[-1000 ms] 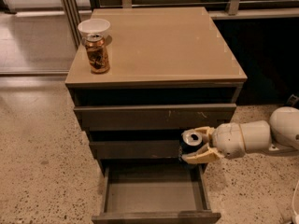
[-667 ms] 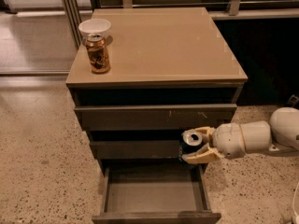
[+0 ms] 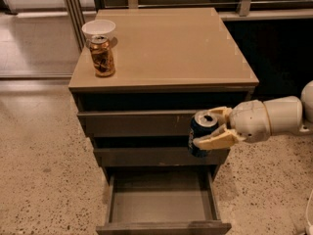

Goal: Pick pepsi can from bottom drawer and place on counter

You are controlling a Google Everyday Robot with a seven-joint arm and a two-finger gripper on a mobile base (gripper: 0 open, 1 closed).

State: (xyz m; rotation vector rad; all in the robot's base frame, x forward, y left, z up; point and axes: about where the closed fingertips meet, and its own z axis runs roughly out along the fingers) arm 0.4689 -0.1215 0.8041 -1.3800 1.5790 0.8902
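My gripper (image 3: 208, 129) reaches in from the right and is shut on the pepsi can (image 3: 199, 134), a dark blue can with a silver top. It holds the can upright in the air in front of the two upper drawers, above the right side of the bottom drawer (image 3: 161, 207). The bottom drawer is pulled out, and its grey inside shows nothing in it. The tan counter (image 3: 171, 48) lies above and behind the can.
A brown-and-gold patterned can (image 3: 101, 56) stands at the counter's left front, with a white bowl (image 3: 99, 30) just behind it. The two shallower drawers (image 3: 142, 124) are slightly ajar. Speckled floor (image 3: 39, 170) lies to the left and right of the cabinet.
The gripper has lifted the can higher.
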